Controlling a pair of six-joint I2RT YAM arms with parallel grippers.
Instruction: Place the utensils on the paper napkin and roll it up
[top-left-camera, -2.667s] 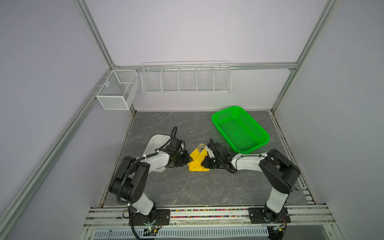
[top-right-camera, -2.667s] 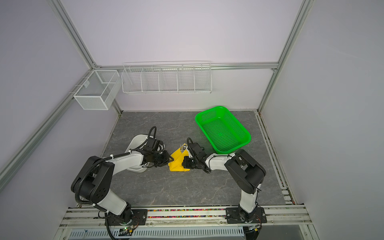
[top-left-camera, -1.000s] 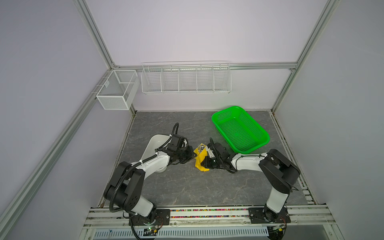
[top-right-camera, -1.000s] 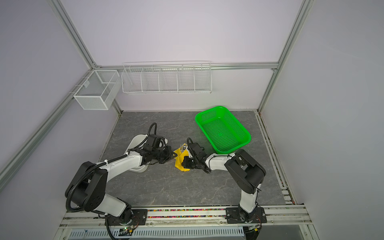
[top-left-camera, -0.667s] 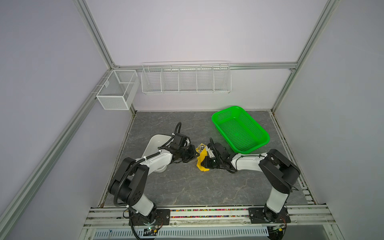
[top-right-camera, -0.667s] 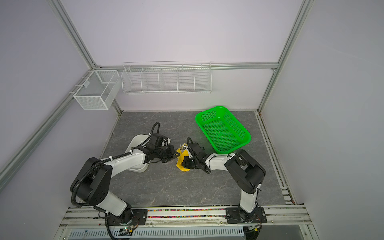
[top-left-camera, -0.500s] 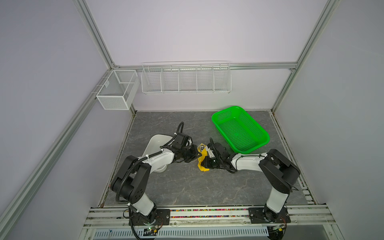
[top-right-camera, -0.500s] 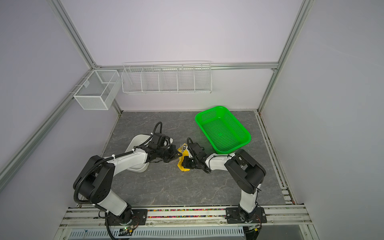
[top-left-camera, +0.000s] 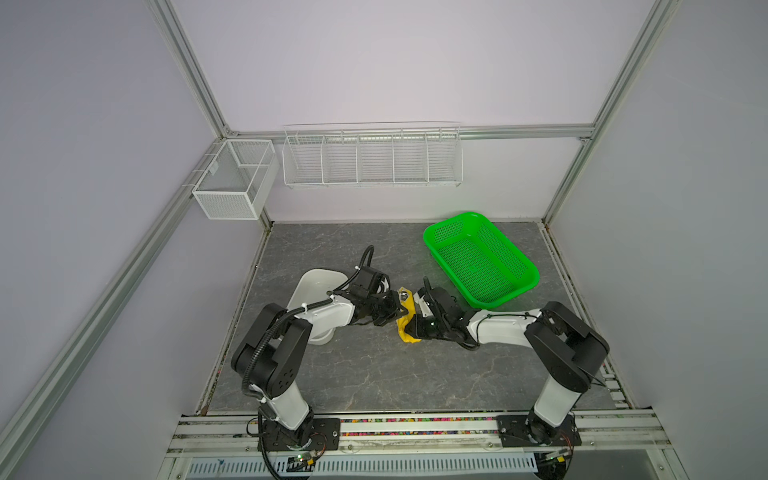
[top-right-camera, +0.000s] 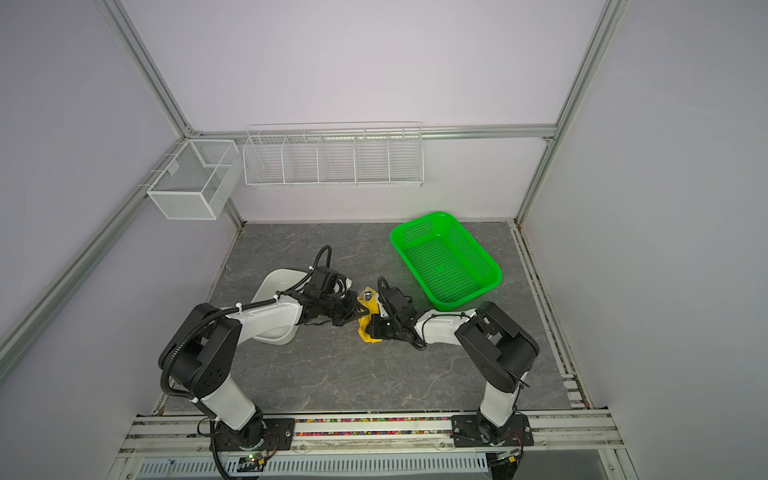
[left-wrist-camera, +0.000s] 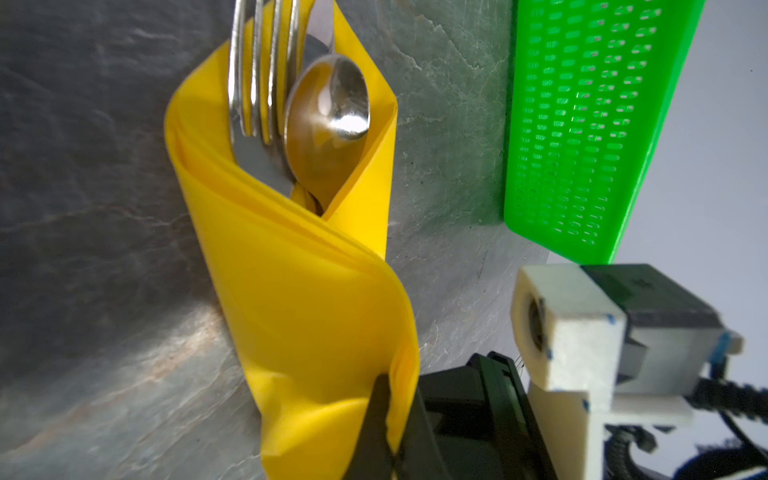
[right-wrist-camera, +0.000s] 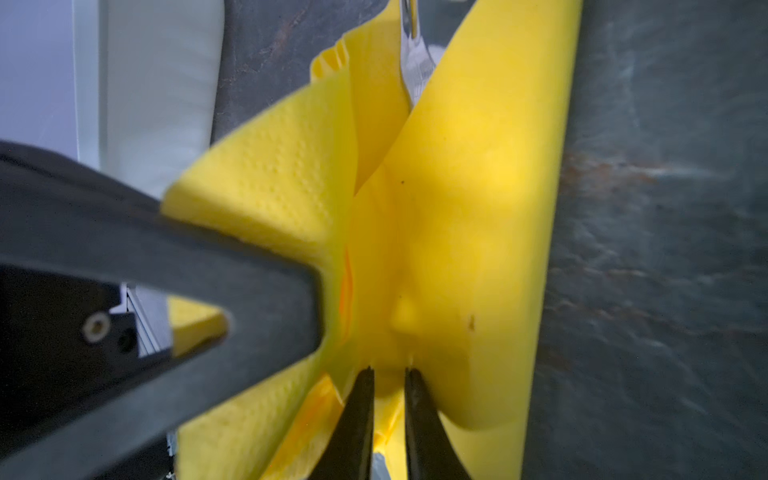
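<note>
The yellow paper napkin (top-left-camera: 406, 323) (top-right-camera: 368, 330) stands folded into a narrow wrap between my two grippers at the middle of the floor. The utensils stick out of its far end: a fork (left-wrist-camera: 262, 83) and a spoon (left-wrist-camera: 332, 108), seen as a silver glint (top-left-camera: 402, 296) in both top views. My left gripper (top-left-camera: 398, 311) (left-wrist-camera: 392, 399) is shut on the napkin's loose flap (left-wrist-camera: 307, 291), pulled over against the right gripper. My right gripper (top-left-camera: 412, 328) (right-wrist-camera: 387, 372) pinches no fold of the napkin (right-wrist-camera: 457, 208), jaws nearly together. The utensil handles are hidden in the paper.
A green basket (top-left-camera: 478, 262) (top-right-camera: 446, 259) lies at the back right, close behind the right arm. A white tray (top-left-camera: 320, 282) (top-right-camera: 282, 282) sits under the left forearm. A wire rack (top-left-camera: 372, 156) hangs on the back wall and a mesh box (top-left-camera: 235, 178) on the left wall.
My left gripper has moved right with the napkin flap, up to the right gripper. The napkin has gone from a wide fold to a narrow wrap. The right arm has stayed put.
</note>
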